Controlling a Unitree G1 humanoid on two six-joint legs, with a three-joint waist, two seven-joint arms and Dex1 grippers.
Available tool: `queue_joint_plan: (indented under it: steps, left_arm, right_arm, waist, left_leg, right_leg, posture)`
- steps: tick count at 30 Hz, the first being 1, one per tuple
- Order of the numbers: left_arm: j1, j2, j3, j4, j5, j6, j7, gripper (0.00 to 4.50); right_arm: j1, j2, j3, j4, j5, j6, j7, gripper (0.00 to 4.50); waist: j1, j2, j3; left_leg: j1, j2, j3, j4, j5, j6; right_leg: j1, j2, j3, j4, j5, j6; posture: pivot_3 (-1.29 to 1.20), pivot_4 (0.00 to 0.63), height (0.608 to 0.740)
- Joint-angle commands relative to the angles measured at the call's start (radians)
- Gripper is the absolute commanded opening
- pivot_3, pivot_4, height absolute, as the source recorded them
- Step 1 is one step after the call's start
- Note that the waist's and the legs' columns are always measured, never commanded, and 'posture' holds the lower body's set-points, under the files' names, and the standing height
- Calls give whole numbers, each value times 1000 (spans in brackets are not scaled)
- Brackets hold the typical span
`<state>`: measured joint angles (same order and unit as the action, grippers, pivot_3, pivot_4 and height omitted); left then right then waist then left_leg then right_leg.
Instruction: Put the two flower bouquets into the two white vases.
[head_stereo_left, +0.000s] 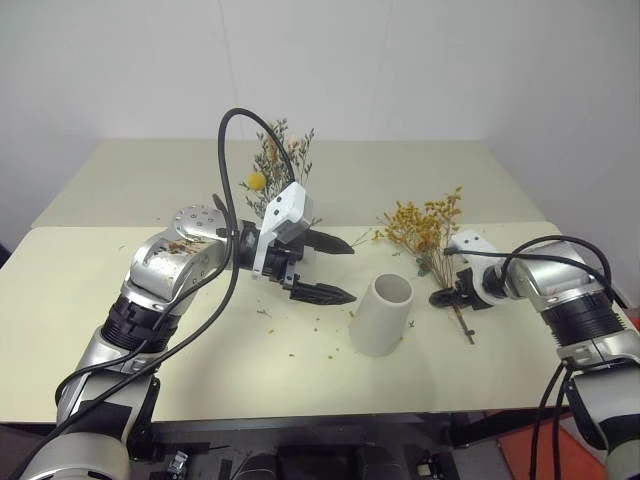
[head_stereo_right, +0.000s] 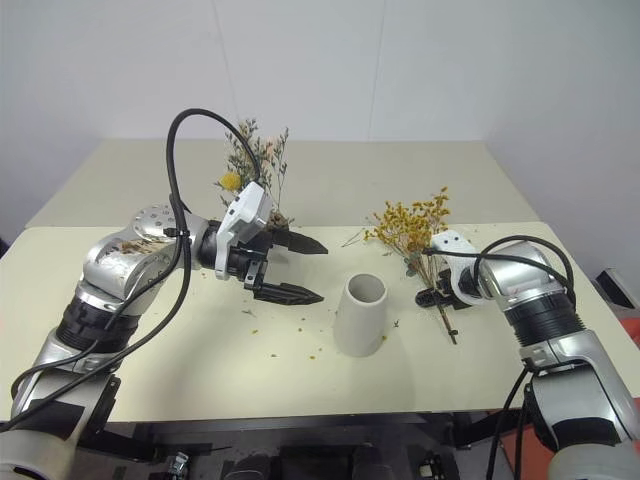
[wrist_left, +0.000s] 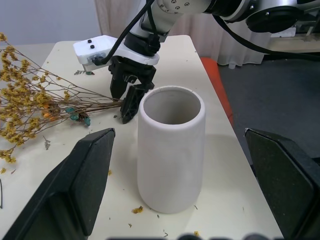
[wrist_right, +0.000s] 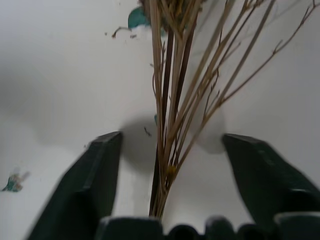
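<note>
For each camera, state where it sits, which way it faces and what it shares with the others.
Head views, both eyes: look forward and down at the table; both arms show.
Left wrist view: looks between the open left gripper at the cylinder vase; the right gripper beyond.
Right wrist view: looks down on the golden bouquet stems between its fingers.
Shared: vase, golden bouquet, right gripper.

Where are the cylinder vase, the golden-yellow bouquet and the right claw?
cylinder vase (head_stereo_left: 381, 322): left eye view, on its outer wall.
golden-yellow bouquet (head_stereo_left: 420, 226): left eye view, on the blooms.
right claw (wrist_right: 170, 165): right wrist view, midway between its open fingertips, astride the stems.
</note>
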<state>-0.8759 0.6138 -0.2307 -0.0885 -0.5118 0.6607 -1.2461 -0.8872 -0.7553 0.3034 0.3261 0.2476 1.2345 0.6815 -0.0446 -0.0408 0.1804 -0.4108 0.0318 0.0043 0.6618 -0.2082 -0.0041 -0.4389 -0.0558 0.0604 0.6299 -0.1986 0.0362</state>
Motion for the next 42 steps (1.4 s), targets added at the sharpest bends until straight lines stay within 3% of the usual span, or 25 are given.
queue_joint_plan:
  steps: [1, 7, 8, 13, 18, 20, 22, 30, 42]
  left_arm:
    - [-3, 10, 25, -24, 3, -2, 6, 4500]
    - [-8, 9, 24, -15, 6, -8, 5, 4500]
    - [-10, 8, 24, -11, 7, -10, 5, 4500]
    - [-10, 9, 24, 4, 14, -21, 3, 4500]
    - [-17, 8, 21, 21, 25, -38, -10, 4500]
    - [-23, 5, 20, 27, 27, -42, -16, 4500]
    - [-26, 1, 20, 30, 25, -46, -28, 4500]
    - [-21, -5, 10, 29, 22, -51, -72, 4500]
    - [-31, -40, -3, 81, 59, -86, -95, 4500]
  right_arm:
    - [-16, 24, -56, 6, -19, -41, -24, 2243]
    - [-2, 37, -121, -7, -12, -18, -40, 151]
    - [1, 47, -169, -11, -3, -12, -63, 39]
    - [50, 119, -444, -119, 54, -61, -178, 39]
    - [151, 261, -693, -347, 147, -334, -253, 39]
    - [171, 336, -782, -425, 232, -444, -248, 39]
    - [175, 363, -826, -488, 347, -434, -204, 39]
    - [200, 391, -822, -693, 729, -356, -166, 39]
    - [388, 363, -609, -814, 754, -405, -137, 39]
  waist:
    - [-1, 0, 0]
    - [1, 0, 0]
    - [1, 0, 0]
    - [2, 0, 0]
    - [1, 0, 0]
    - [0, 0, 0]
    - [1, 0, 0]
    - [0, 1, 0]
    - [1, 1, 0]
  left_leg:
    - [0, 0, 0, 0, 0, 0]
    - [0, 0, 0, 0, 0, 0]
    - [-1, 0, 0, 0, 0, 0]
    - [0, 0, 0, 0, 0, 0]
    - [-1, 0, -1, 0, 0, 0]
    - [-1, 0, 0, 0, 0, 0]
    - [0, 0, -1, 0, 0, 0]
    - [0, 0, -1, 0, 0, 0]
    - [0, 0, -1, 0, 0, 0]
  right_leg:
    - [0, 0, 0, 0, 0, 0]
    - [0, 0, 0, 0, 0, -1]
    - [0, 0, 0, 0, 1, -1]
    - [0, 0, 0, 0, 1, -1]
    - [0, 0, 0, 0, 1, -1]
    - [0, 0, 0, 1, 1, 0]
    - [0, 0, 0, 1, 1, 0]
    - [0, 0, 0, 1, 1, -1]
    - [1, 0, 0, 1, 0, 0]
  posture:
    - [0, 150, 740]
    - [0, 150, 740]
    - [0, 150, 740]
    - [0, 150, 740]
    - [0, 150, 740]
    - [0, 150, 740]
    - [0, 150, 740]
    - [0, 150, 740]
    - [0, 150, 740]
